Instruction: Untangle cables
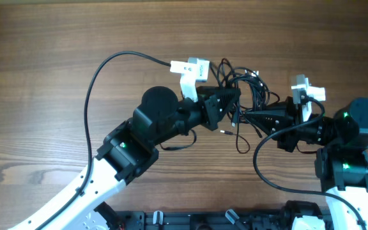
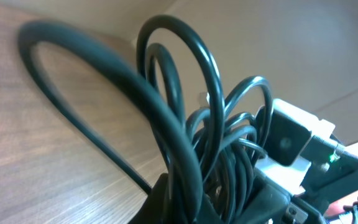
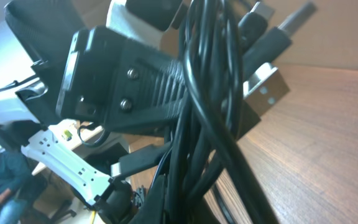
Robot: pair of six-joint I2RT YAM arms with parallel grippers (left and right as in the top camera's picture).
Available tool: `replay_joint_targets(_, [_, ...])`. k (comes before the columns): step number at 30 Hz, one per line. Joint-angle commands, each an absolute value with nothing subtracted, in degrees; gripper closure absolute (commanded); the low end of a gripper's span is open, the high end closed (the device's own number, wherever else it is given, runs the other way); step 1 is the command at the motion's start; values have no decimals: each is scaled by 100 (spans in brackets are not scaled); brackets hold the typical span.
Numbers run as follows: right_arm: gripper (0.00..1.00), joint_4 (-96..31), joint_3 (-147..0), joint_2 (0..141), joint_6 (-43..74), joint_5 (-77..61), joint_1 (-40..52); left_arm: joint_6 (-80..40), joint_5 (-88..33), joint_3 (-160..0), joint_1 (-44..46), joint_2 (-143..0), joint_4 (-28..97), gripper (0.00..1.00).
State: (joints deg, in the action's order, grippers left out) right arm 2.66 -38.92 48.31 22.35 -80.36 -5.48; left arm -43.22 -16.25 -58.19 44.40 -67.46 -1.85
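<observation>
Overhead: cables knotted around the middle of the table's depth, right of centre, left gripper and right gripper both clamped shut on strands. Likely light, limp, springy, slick; best gripped just behind plug ends. Loops close-up only from left wrist, plugs clear only from right wrist, whole spread only overhead.

Bright, even light; wrist views blur the nearest cables.
</observation>
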Motion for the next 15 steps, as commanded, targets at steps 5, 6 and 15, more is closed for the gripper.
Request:
replay_joint_targets(5, [96,217,-3898,4779,1938,-8899,-532,-4591,-167,-5927,4335,-6713,-1079,96])
replay_joint_targets(6, [96,224,-3898,4779,1916,-8973,-532,-4591,-113,-5927,4335,-6713,-1076,96])
replay_joint_targets(15, [96,252,-3898,4779,1653,-9299,-526,-4587,303,-5927,4335,-6720,-958,96])
